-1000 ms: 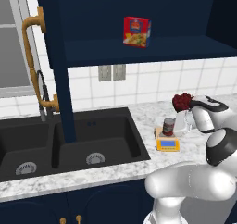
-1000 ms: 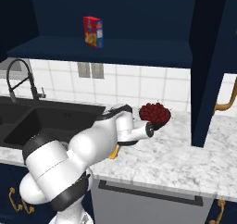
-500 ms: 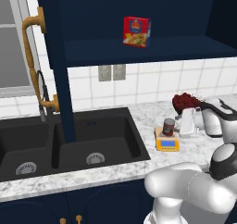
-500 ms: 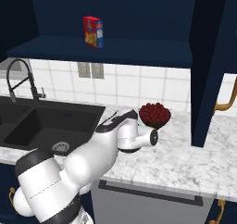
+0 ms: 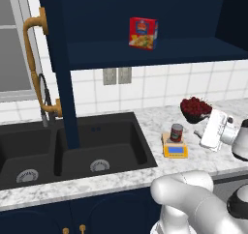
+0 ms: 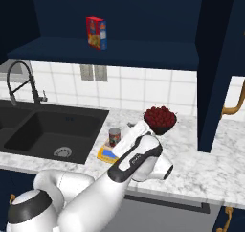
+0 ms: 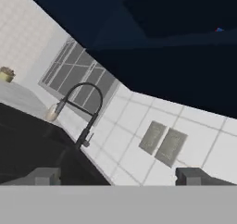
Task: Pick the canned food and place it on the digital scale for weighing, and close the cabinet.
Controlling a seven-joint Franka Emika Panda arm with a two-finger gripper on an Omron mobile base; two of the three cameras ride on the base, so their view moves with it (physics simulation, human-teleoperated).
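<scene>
The canned food, red-labelled with a silvery top, stands upright on the yellow digital scale on the marble counter. My gripper hovers just right of the can, clear of it, open and with nothing between its fingertips. The hand view looks past them at the tiled wall and faucet. The navy cabinet stands open: its left door juts out over the sink, and its right door swings out over the counter.
A red-and-yellow box stands on the cabinet shelf. A dark bowl of red fruit sits behind the hand. The black double sink with its faucet lies to the left.
The jaws have opened, and the hand has drawn back to the right, away from the can. The can stays upright on the scale.
</scene>
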